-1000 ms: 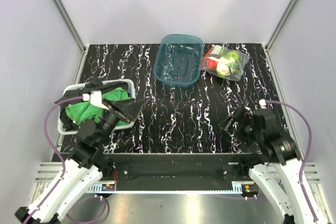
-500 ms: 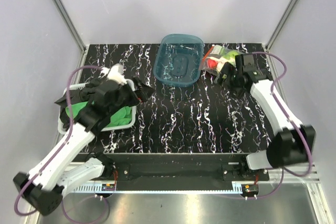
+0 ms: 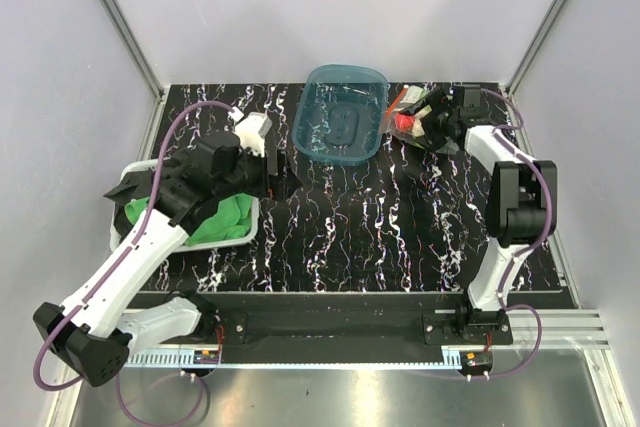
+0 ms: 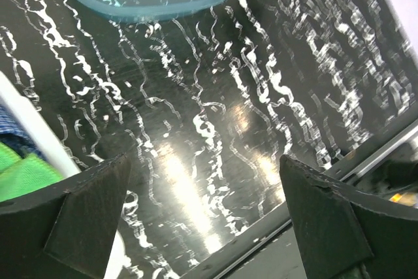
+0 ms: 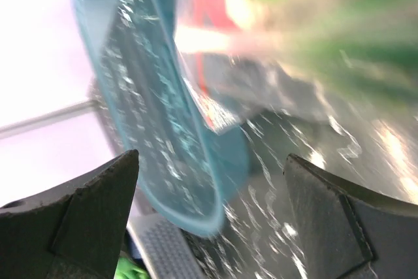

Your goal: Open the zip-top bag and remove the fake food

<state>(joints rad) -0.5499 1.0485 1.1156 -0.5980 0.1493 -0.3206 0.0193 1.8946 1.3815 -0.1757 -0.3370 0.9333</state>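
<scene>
Starting close in: white basket point(image 3: 228, 240) by the left edge, stuffed with a green cloth point(image 3: 225, 217). Got the left gripper point(image 4: 204, 174) stretched past it, hanging over the black marbled table point(image 3: 350, 227) with fingers point(image 4: 78, 217) spread wide and nothing between them. Further back, seeing a teal tub point(image 3: 340, 112) sitting at the far middle. In the far right corner, spotting the zip-top bag point(image 3: 400, 104) lying on the table just beside the tub, with the fake food point(image 3: 404, 123) inside, red and green bits showing through the plastic. Got the right gripper point(image 5: 210, 158) right up at the bag, jaws wide open, clamped on nothing. Can't tell whether touching the plastic, too blurry up close.
</scene>
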